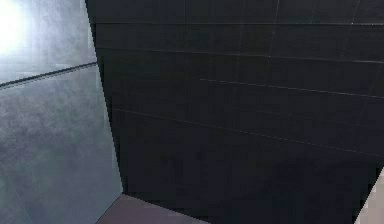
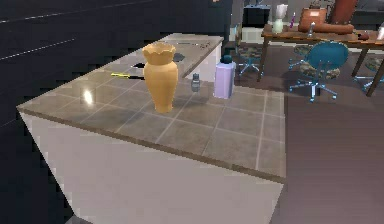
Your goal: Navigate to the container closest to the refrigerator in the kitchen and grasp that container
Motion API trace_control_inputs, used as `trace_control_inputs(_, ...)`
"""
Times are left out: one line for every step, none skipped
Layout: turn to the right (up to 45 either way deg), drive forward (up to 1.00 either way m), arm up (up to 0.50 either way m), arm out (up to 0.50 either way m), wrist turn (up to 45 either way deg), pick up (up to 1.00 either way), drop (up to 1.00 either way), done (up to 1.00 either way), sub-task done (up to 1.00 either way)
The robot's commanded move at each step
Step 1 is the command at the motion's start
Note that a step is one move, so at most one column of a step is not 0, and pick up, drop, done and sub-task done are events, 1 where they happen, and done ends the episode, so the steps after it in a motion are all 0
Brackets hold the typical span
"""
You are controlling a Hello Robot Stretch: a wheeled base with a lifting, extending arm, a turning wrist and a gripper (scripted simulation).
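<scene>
Where the tiled counter [image 2: 230, 140] runs through the arm side view, an orange vase [image 2: 160, 75] stands upright near its middle, with a small grey shaker [image 2: 196, 81] and a lavender dark-teal-capped container [image 2: 225, 77] to its right. The gripper's state cannot be told. A dark tiled wall [image 1: 240, 110] fronts the forward view.

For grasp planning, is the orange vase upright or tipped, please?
Upright: the orange vase stands on its base on the tiled counter, mouth upward.

A teal chair [image 2: 325, 56] stands by a desk [image 2: 296, 36] beyond the counter [image 2: 232, 135].
</scene>
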Motion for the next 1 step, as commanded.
trace_control_inputs(0.0,0.0,0.5,0.0,0.0,0.0,0.0,0.0,0.0)
